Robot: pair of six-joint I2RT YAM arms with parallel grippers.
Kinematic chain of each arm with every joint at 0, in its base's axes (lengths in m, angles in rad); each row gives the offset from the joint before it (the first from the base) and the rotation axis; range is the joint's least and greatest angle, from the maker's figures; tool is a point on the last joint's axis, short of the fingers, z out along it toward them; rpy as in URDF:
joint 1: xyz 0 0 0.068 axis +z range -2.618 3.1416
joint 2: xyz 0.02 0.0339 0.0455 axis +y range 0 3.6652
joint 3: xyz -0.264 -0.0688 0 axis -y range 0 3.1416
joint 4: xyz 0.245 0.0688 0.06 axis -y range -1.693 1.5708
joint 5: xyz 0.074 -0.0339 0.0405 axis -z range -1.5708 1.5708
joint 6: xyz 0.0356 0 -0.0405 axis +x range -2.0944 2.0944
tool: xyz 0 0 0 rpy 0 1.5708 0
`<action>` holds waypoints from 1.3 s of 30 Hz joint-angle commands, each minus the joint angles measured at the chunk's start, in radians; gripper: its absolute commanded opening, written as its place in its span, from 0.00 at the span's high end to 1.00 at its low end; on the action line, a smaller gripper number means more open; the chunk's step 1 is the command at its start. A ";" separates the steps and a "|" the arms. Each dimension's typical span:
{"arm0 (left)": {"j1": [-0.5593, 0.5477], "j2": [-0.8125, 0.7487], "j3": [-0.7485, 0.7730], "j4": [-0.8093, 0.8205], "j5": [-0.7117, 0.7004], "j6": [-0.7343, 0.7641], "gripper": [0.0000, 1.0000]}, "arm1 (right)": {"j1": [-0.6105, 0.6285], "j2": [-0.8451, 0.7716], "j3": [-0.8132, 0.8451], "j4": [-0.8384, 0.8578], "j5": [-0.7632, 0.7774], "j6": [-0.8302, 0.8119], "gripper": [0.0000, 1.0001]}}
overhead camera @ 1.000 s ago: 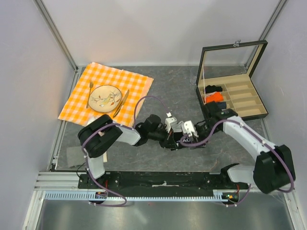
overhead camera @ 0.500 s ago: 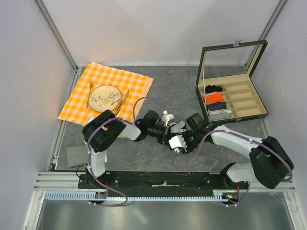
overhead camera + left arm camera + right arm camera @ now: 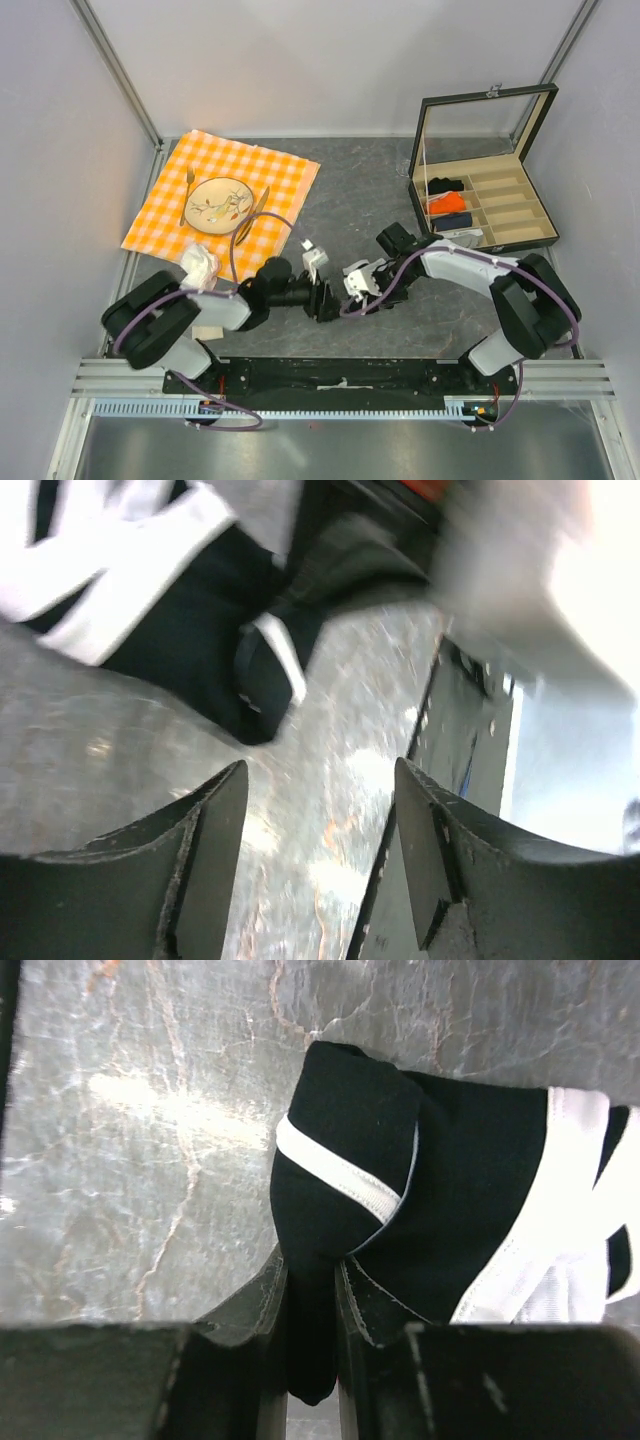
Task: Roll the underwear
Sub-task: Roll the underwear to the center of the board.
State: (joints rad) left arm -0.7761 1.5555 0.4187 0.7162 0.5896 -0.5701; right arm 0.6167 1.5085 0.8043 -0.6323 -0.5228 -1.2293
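The underwear (image 3: 450,1160), black with white waistband and trim, lies bunched on the grey table. In the right wrist view my right gripper (image 3: 312,1270) is shut on a fold of its black fabric, pinched between both fingers. The left wrist view shows the underwear (image 3: 200,610) ahead and to the upper left, clear of my left gripper (image 3: 320,780). That gripper is open, with only bare table between its fingers (image 3: 215,820). From above, the left gripper (image 3: 325,295) and right gripper (image 3: 358,290) face each other at the table's middle front, and the garment is mostly hidden under them.
An orange checked cloth (image 3: 290,170) at the back left carries a plate (image 3: 218,204), a fork and a knife. At the back right stands a black box (image 3: 540,238) with its lid raised; its compartments hold rolled garments, one orange (image 3: 445,203).
My left gripper has opened, let go and drawn back to the left. My right gripper has closed on a fold of the underwear near the table's middle.
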 commanded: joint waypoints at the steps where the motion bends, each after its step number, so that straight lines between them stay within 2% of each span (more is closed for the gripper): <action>1: -0.141 -0.185 -0.174 0.210 -0.172 0.373 0.32 | -0.055 0.120 0.119 -0.297 -0.181 -0.018 0.82; 3: -0.236 -0.230 -0.239 0.253 -0.220 0.520 0.32 | -0.078 0.211 0.194 -0.407 -0.223 -0.061 0.82; 4: -0.273 -0.241 -0.250 0.262 -0.291 0.567 0.31 | -0.095 0.241 0.217 -0.441 -0.241 -0.077 0.82; 7: -0.394 -0.258 -0.227 0.192 -0.429 0.743 0.30 | -0.121 0.347 0.288 -0.527 -0.284 -0.101 0.82; 10: -0.449 -0.218 -0.146 0.100 -0.513 0.851 0.28 | -0.136 0.416 0.323 -0.557 -0.289 -0.104 0.81; 15: -0.489 -0.092 -0.002 0.016 -0.565 1.001 0.27 | -0.138 0.455 0.332 -0.558 -0.283 -0.091 0.80; 20: -0.506 0.044 0.081 -0.026 -0.570 1.065 0.27 | -0.144 0.463 0.332 -0.558 -0.283 -0.091 0.80; 25: -0.515 0.109 0.120 -0.053 -0.585 1.087 0.27 | -0.150 0.467 0.335 -0.557 -0.284 -0.093 0.79; 27: -0.515 0.135 0.133 -0.061 -0.632 1.089 0.28 | -0.150 0.466 0.334 -0.558 -0.286 -0.096 0.78; 32: -0.515 0.158 0.147 -0.078 -0.685 1.076 0.33 | -0.152 0.450 0.323 -0.555 -0.279 -0.104 0.75; 39: -0.529 0.103 0.109 -0.046 -0.691 1.096 0.31 | -0.153 0.450 0.314 -0.550 -0.276 -0.108 0.74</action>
State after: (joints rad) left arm -1.2938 1.6890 0.5507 0.6651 -0.0559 0.4587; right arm 0.4644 1.9587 1.1301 -1.1923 -0.8150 -1.2919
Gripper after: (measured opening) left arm 0.680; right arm 0.265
